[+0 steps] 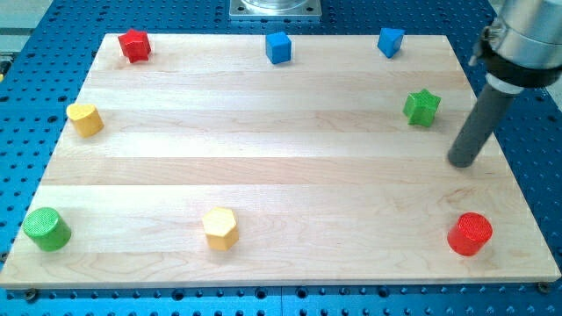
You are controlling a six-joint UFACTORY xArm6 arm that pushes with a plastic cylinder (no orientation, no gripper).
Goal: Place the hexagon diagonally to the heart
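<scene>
Tip: my tip [462, 161] sits by the green star [421, 107], far from the yellow hexagon [219, 228].
Heart: yellow heart [84, 118], view's left.
Pincer: none to see, just a rod.

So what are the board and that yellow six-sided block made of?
The board looks like pale wood with a smooth finish: grain lines and plank seams run across it. The yellow hexagon block has flat, even, matte colour, so probably plastic or painted wood; I cannot tell which.

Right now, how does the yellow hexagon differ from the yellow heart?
The yellow hexagon has six flat sides; the yellow heart is lobed. The hexagon lies near the view's bottom, the heart at the left edge, higher up. Both are yellow, and my tip is far from both, at the view's right.
</scene>
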